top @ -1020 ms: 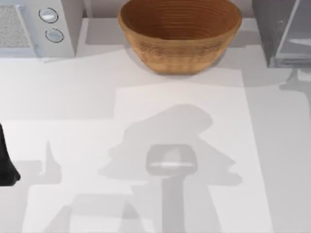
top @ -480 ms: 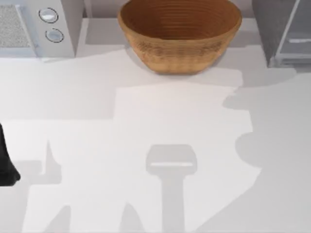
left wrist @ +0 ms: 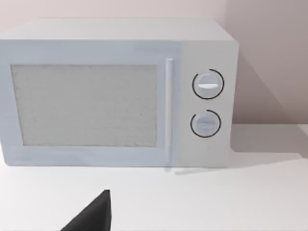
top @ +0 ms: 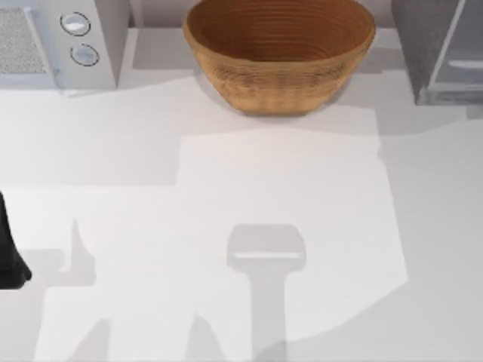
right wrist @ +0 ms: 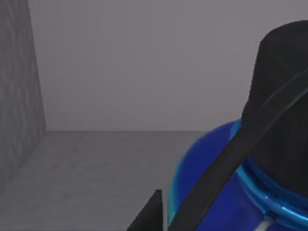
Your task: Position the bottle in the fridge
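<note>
1. One job here is almost done: the bottle (right wrist: pixel 226 183) is already inside the fridge (top: pixel 441 53), judging from the right wrist view, where it sits very close to the camera with grey walls and a grey floor around it.
2. Its black cap (right wrist: pixel 284 110) and blue shoulder are easy to see, and a thin black strap runs slanting across the front of it.
3. From above, the fridge stands at the far right corner of the table (top: pixel 249 188), with its pale glassy door (top: pixel 460 41) swung open.
4. A brown basket (top: pixel 279 53) sits at the back middle of the table and a microwave (left wrist: pixel 115 91) with two round knobs sits at the back left. Neither one is part of this job.
5. I cannot tell if the right arm's jaws are open or closed. A small dark bit at the edge of the right wrist view may be part of them, but nothing shows whether they are holding the bottle.
6. I also cannot tell if the bottle is resting on the fridge floor or hanging just above it, because its bottom is hidden.
7. What I think is left: set the bottle down if it is not down, let go, and pull the right arm out without knocking it over.
8. The left arm (top: pixel 9 256) is parked at the left edge of the table, facing the microwave, and I cannot tell how its jaws are.
</note>
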Motion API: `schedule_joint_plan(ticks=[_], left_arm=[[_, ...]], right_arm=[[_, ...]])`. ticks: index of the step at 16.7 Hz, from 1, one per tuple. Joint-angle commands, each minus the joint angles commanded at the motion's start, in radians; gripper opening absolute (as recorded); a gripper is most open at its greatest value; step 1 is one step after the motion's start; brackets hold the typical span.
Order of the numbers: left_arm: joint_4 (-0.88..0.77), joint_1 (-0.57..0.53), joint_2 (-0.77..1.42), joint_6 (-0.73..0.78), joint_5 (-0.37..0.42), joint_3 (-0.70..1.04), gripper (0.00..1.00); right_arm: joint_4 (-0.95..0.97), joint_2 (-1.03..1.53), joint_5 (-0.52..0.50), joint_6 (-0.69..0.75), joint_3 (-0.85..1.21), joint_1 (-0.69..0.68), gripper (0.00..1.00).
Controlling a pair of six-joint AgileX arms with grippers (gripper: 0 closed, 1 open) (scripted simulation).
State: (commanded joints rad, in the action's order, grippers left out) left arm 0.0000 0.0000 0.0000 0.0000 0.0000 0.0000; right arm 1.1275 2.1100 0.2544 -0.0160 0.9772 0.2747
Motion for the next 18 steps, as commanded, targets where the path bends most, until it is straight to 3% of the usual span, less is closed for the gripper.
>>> schedule_joint_plan(ticks=[4,12,18], left_arm=[[0.0,0.0,0.0,0.0,0.0,0.0,1.0],[0.0,0.0,0.0,0.0,0.0,0.0,1.0],[0.0,0.0,0.0,0.0,0.0,0.0,1.0]], right_arm=[[-0.056,0.064,-0.011,0.002,0.069,-0.01,0.01],[-0.217,0.24,-0.045,0.001,0.479,-0.042,0.01],[-0.243,0.266,-0.053,0.002,0.508,-0.049,0.01]])
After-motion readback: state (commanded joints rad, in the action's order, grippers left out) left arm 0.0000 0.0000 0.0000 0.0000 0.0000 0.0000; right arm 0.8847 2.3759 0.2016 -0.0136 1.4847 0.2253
